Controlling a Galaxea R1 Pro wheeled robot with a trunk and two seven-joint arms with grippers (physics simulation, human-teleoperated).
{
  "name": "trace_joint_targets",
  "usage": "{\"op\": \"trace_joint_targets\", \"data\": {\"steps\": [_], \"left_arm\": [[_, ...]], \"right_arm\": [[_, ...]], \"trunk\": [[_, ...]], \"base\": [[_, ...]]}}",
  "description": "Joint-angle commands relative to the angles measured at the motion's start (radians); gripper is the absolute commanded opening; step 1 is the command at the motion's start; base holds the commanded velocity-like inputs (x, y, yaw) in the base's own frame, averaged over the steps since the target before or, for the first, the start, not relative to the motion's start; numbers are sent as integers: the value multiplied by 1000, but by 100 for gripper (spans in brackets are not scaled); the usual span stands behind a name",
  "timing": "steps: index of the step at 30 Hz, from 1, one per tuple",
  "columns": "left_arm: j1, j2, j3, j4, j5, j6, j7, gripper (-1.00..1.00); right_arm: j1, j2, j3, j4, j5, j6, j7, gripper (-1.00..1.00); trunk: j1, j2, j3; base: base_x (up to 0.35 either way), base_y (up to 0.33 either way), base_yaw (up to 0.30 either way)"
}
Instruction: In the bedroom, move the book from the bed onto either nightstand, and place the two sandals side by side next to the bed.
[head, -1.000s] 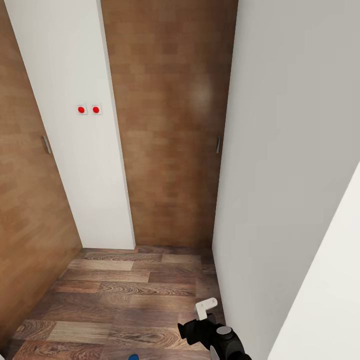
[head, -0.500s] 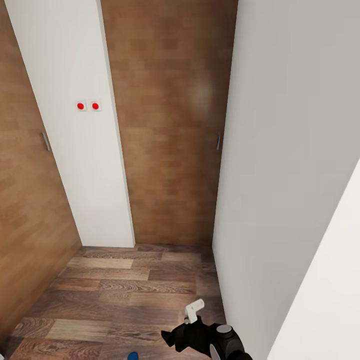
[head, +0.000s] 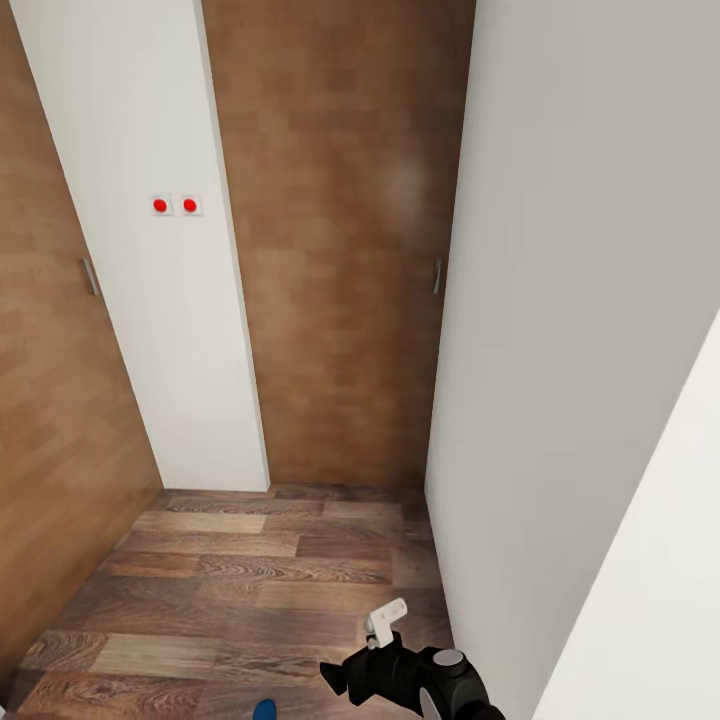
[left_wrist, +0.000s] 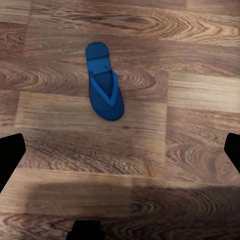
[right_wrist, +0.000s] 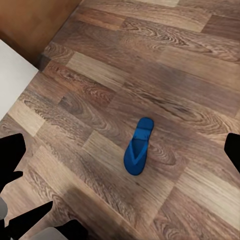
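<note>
One blue sandal (left_wrist: 104, 85) lies flat on the wooden floor, straps up, and it is on the floor in the right wrist view too (right_wrist: 138, 146). Its tip peeks in at the bottom edge of the head view (head: 265, 711). My left gripper (left_wrist: 120, 152) hangs open above the floor, short of the sandal, with nothing between its fingers. My right gripper (right_wrist: 122, 150) is open as well, high over the floor; in the head view it (head: 375, 640) sits low by the white wall. The book, the bed and the nightstand are out of view.
I face a narrow hallway corner. Brown wooden doors (head: 340, 250) with slim handles stand ahead and at the left, with a white wall strip (head: 150, 300) carrying two red-dotted switches between them. A white wall (head: 560, 330) runs close along the right.
The right gripper has swung a little left and lower in the head view. The whole picture has shifted slightly, so the camera has moved.
</note>
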Motion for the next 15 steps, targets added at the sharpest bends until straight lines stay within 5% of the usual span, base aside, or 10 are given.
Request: {"op": "trace_joint_targets", "data": {"steps": [1,12,15], "left_arm": [[-1,0,1,1,3,-3,-1,100],[-1,1,2,-10,3,-3,-2,100],[-1,8,3,-92,4,4,-1,100]], "right_arm": [[-1,0,0,-1,-9,7,-2,100],[-1,0,0,0,-9,7,-4,100],[-1,1,0,0,-9,6,-6,100]], "trunk": [[4,-8,-4],[46,-85,-39],[50,-92,-42]], "base": [[0,0,0],[0,0,0],[0,0,0]]}}
